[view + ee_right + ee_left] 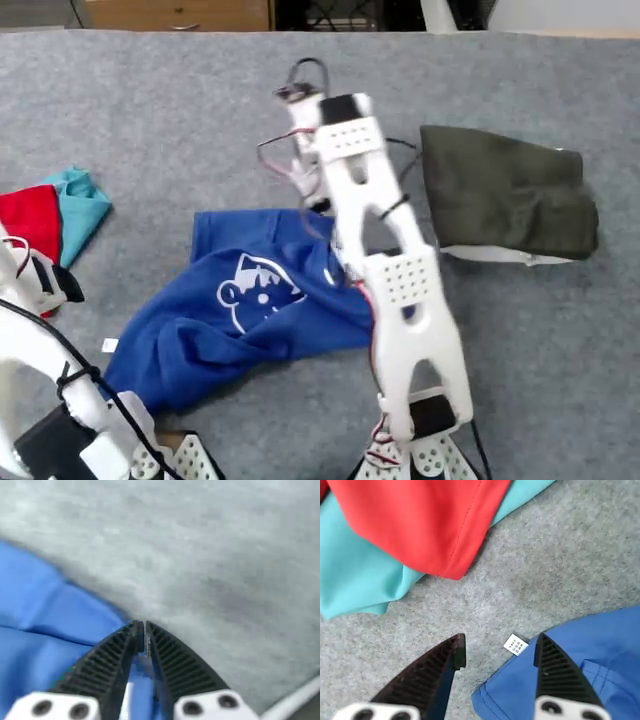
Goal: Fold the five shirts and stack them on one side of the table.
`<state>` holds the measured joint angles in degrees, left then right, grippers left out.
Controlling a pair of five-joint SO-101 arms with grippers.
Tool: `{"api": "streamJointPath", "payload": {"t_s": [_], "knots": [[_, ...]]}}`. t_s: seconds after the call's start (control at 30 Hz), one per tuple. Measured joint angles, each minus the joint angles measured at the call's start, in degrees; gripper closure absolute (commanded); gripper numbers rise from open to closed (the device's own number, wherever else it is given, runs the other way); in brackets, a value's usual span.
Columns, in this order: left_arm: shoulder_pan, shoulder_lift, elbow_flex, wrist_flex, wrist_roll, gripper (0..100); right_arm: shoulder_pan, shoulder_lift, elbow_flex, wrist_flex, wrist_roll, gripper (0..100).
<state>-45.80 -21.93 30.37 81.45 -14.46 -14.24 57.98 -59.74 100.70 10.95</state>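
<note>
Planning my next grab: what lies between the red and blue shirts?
Left wrist view: bare grey mat, plus a small white tag beside the blue shirt.

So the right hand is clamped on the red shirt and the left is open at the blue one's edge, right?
No: the right hand is clamped on the blue shirt, per the right wrist view; the left hand is open at its edge.

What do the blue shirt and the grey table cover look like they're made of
Blue shirt: likely soft knit cotton, matte; it drapes in folds, with stitched hems. Grey table cover: probably felt or low-pile carpet, matte, with a fuzzy speckled surface.
</note>
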Motion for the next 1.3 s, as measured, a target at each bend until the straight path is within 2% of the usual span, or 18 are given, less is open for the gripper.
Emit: {"api": "streamJointPath", "payload": {"t_s": [0.07,0.17,0.27,0.33,0.4,0.5,0.6,0.7,0.8,0.93,1.1,1.3], "knots": [[1.8,0.0,0.2,0.0,0.0,76,1.9,0.0,0.0,0.0,1.1,96.7],[5.7,0.0,0.2,0.0,3.1,76,2.3,0.0,0.0,0.0,1.2,79.3],[11.3,0.0,0.7,-0.1,13.1,75,0.7,-0.9,0.0,0.0,-3.3,58.2],[16.7,0.0,2.5,-2.2,19.6,75,-1.4,-1.3,-0.1,0.0,-4.0,52.1],[22.2,0.0,4.6,-6.2,24.1,75,-4.3,-1.3,0.3,0.0,-3.3,53.8],[28.8,0.9,7.6,-13.8,26.9,75,-8.7,-1.0,1.6,0.0,-3.0,62.6],[33.7,4.6,9.3,-19.3,27.8,75,-10.5,1.4,1.6,0.0,-3.0,78.7],[35.5,10.5,9.3,-20.6,28.1,76,-10.4,3.3,1.6,0.0,-3.0,97.6],[36.1,17.4,9.3,-21.5,28.2,84,-9.1,3.8,1.4,-0.1,-3.0,96.1],[36.7,22.7,7.8,-21.7,28.3,98,-6.3,3.9,0.3,-0.1,-3.0,98.4],[37.5,24.3,4.1,-19.2,20.0,97,-3.7,3.9,-5.6,0.2,-3.0,98.5],[38.5,19.5,-4.0,-6.9,17.3,97,-1.8,4.0,-10.3,0.3,-3.0,98.5]]}}
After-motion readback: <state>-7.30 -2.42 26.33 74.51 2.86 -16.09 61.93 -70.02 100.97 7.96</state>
